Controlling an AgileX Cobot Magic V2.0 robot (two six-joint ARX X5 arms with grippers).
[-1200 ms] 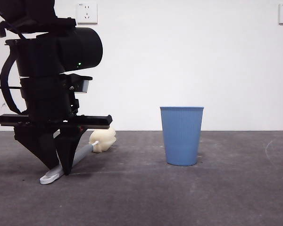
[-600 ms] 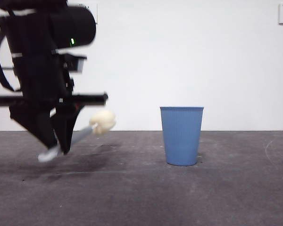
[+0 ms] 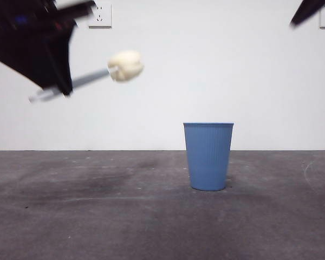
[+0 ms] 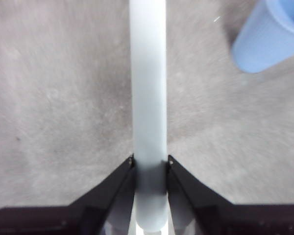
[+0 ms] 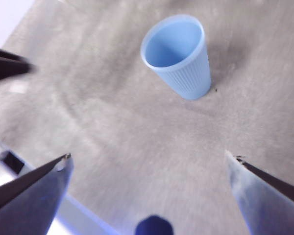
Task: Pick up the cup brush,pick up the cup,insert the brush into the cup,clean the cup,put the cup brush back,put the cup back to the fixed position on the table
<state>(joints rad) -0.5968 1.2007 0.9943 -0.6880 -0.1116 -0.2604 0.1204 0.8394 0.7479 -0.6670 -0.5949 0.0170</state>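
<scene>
Front view, left to right: top left corner filled by the left gripper (image 3: 62,86), dark, blurred and cut off by the picture's edges, so little of its shape readable; clamped on the cup brush (image 3: 86,78), held high in the air well above the table (image 3: 97,216); grey handle slanting up to the right, white end poking out below and left of the black tips, cream-yellow rounded sponge head at the upper right end, soft with blur; two white wall sockets, one (image 3: 99,14) partly behind the left gripper, the other cut by the right edge.

Right of centre: the cup (image 3: 208,156), blue, tapered, finely ribbed with a smooth rim, standing upright on the dark grey scuffed table, well apart from the brush and untouched; inside hidden from this low angle.

Top right corner: only a black blurred tip of the other arm.

Left wrist view: black jaws closed tight against both sides of the pale handle (image 4: 148,98); sponge head out of frame; blue cup (image 4: 269,34) cropped at a corner.

Right wrist view: right gripper (image 5: 149,161) with jaws spread wide, nothing between them, high above the table; cup (image 5: 179,54) seen from above, inside looking bare; dark smear of the other arm at one edge, too blurred to read.
</scene>
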